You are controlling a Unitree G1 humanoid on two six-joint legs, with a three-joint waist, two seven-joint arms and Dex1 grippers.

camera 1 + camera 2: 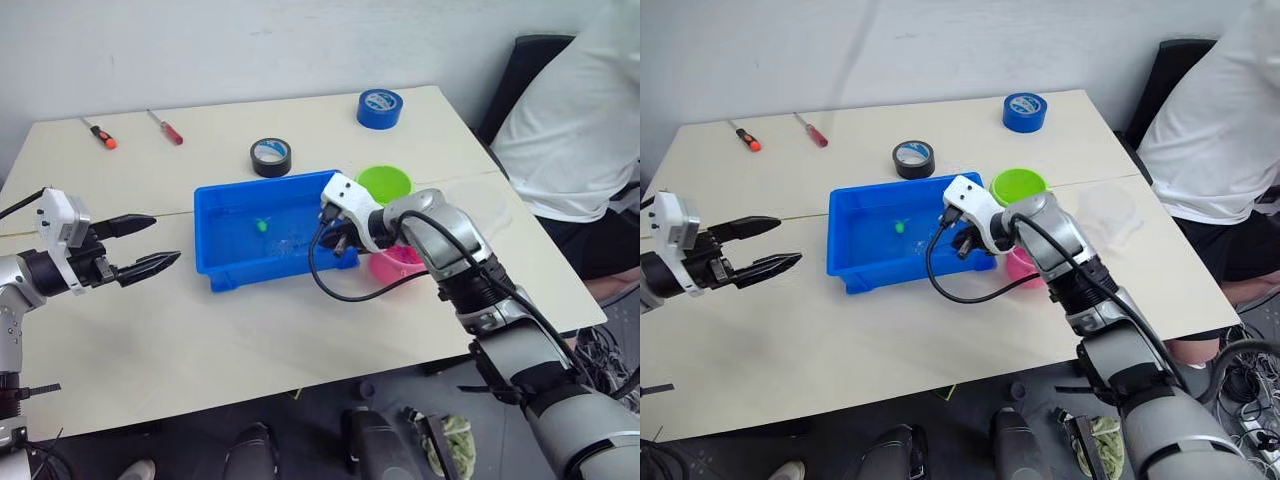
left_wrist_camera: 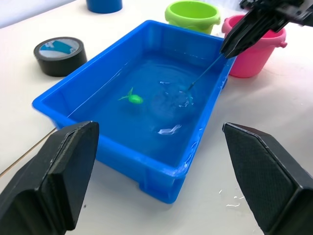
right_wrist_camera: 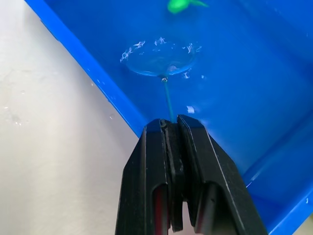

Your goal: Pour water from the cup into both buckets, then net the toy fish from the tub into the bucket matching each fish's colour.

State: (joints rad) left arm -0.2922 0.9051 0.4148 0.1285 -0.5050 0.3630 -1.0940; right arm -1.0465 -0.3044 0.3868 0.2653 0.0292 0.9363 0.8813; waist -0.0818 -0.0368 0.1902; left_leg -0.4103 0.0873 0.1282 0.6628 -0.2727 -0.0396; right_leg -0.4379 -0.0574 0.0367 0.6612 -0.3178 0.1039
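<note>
The right gripper (image 3: 171, 128) has its jaws pinched tight on the thin stick handle of the small round net (image 3: 159, 58), whose light-rimmed mesh hoop lies dipped under the water inside the shallow rectangular bright blue plastic tub (image 1: 228, 272). The gripper hangs over the tub's end nearest the buckets, with a black cable looping down from the wrist across the tub's front rim. A single tiny green plastic toy fish (image 2: 132, 98) floats in the water just beyond the hoop, apart from it, towards the middle of the tub.

The left gripper (image 1: 150, 245) hovers above the bare worktop (image 1: 250, 340) on the tub's other side, well apart from it, its jaws spread wide and holding nothing.

Just beside the tub's right end stand the two small round plastic pails: the lime green bucket (image 1: 386, 182) farther back, and the pink bucket (image 2: 254, 51) nearer the front, partly hidden behind the right arm in the head views. A wide clear plastic cup (image 1: 1108, 212) sits on the worktop to the right of the buckets.

Behind the tub lies a black roll of tape (image 1: 270, 157), and farther back a blue roll of tape (image 1: 380, 108). Two red-handled screwdrivers (image 1: 100, 133) lie near the far left corner. A person in a white shirt (image 1: 580, 120) sits at the worktop's right edge.
</note>
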